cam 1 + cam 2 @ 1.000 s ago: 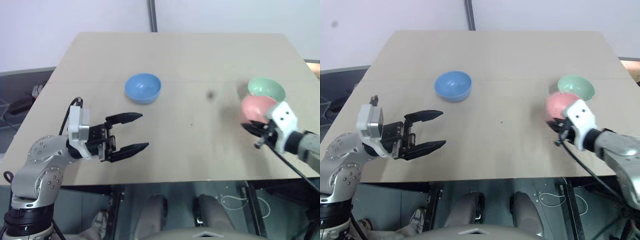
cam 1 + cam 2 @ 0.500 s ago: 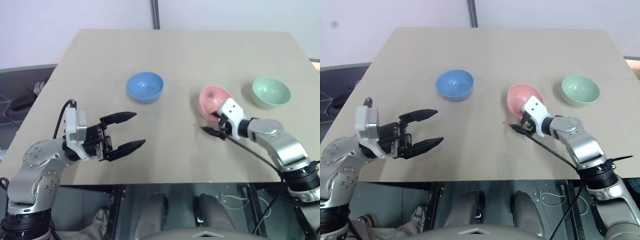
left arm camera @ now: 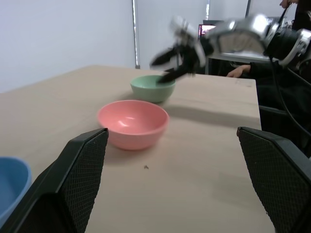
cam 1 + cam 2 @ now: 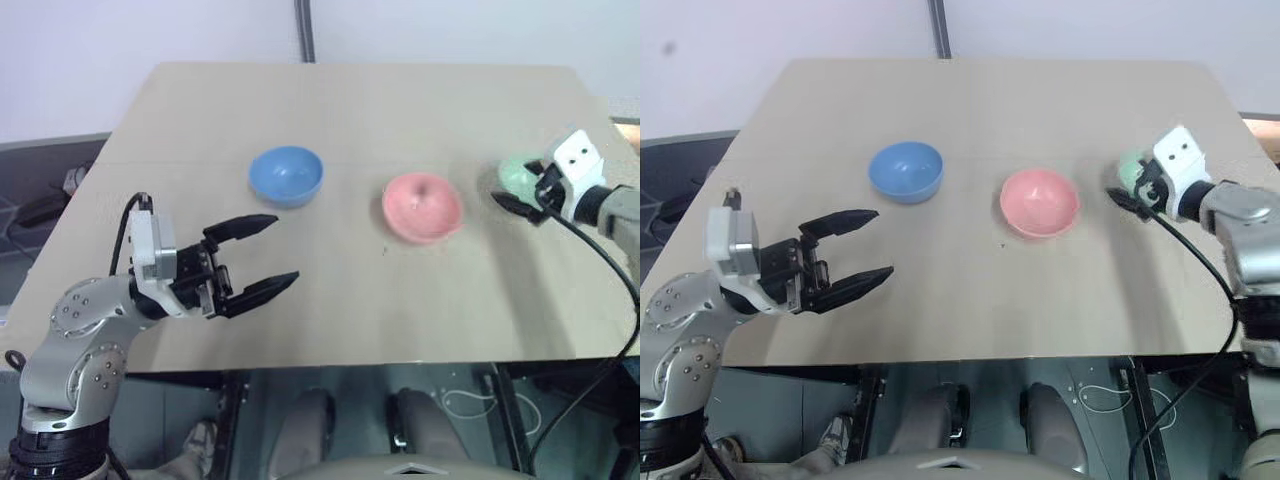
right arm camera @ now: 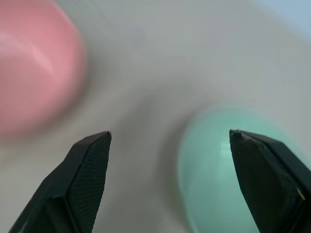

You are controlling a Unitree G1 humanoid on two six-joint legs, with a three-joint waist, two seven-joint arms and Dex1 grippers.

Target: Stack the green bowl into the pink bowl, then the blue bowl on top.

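Note:
The pink bowl [image 4: 423,207] stands upright on the table's middle with nothing inside. Left of it and a bit farther back is the blue bowl [image 4: 286,176]. The green bowl [image 4: 515,176] sits near the right edge, partly hidden by my right gripper [image 4: 525,192], which is open at its near rim; in the right wrist view the green bowl [image 5: 228,165] lies between the spread fingers [image 5: 85,174]. My left gripper [image 4: 285,248] hovers open over the front left of the table, holding nothing, short of the blue bowl.
The tan table [image 4: 350,110] has bare room at the back and front centre. Its right edge runs just right of the green bowl. A black cable [image 4: 600,270] trails from my right wrist. In the left wrist view a person [image 3: 238,73] sits beyond the table's right side.
My right gripper carried the pink bowl left to the table's middle, let it go and opened, then swung back right to the green bowl. The left arm stayed put.

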